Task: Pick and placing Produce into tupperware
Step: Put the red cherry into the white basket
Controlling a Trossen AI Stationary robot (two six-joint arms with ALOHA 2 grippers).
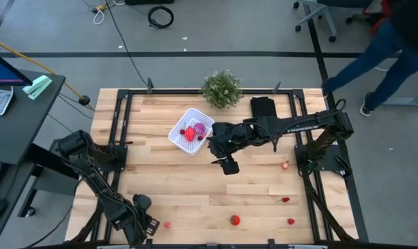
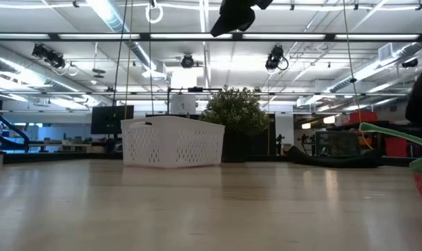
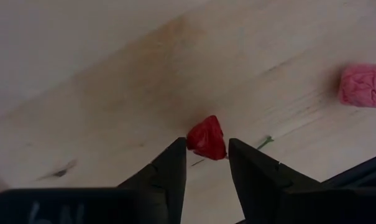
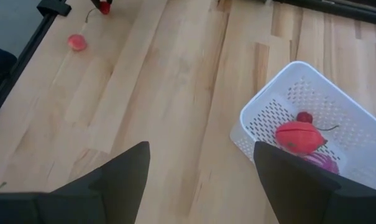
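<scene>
Red faceted fruit sits between left fingers, apart; right fingers apart beside tupperware.

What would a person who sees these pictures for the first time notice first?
The white basket near the table's far edge, already holding red and purple toy produce, stands out first. The right gripper hangs open beside it, above the table's middle. At the near edge the left gripper sits open around a small red fruit.

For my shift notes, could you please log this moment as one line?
left gripper: open, straddling red produce piece | right gripper: open, beside tupperware | tupperware: holds red and purple pieces
</scene>
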